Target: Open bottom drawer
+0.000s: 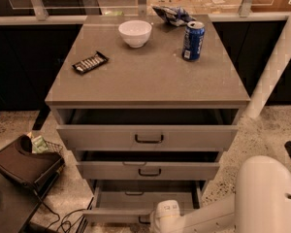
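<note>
The grey cabinet [145, 76] has three drawers, all standing partly open. The bottom drawer [117, 215] is pulled out the furthest, and its plain grey inside [150, 200] shows. My gripper [159, 222] is at the bottom edge of the camera view, right at the bottom drawer's front near its dark handle [143, 221]. The white wrist [166, 211] covers most of the gripper. My white arm [262, 198] comes in from the lower right.
On the cabinet top are a white bowl [135, 32], a blue can [193, 41], a dark snack bar [90, 62] and a chip bag [172, 14]. A dark case and wire basket [26, 163] lie on the floor at the left, with cables [63, 222]. A white post [276, 67] stands at the right.
</note>
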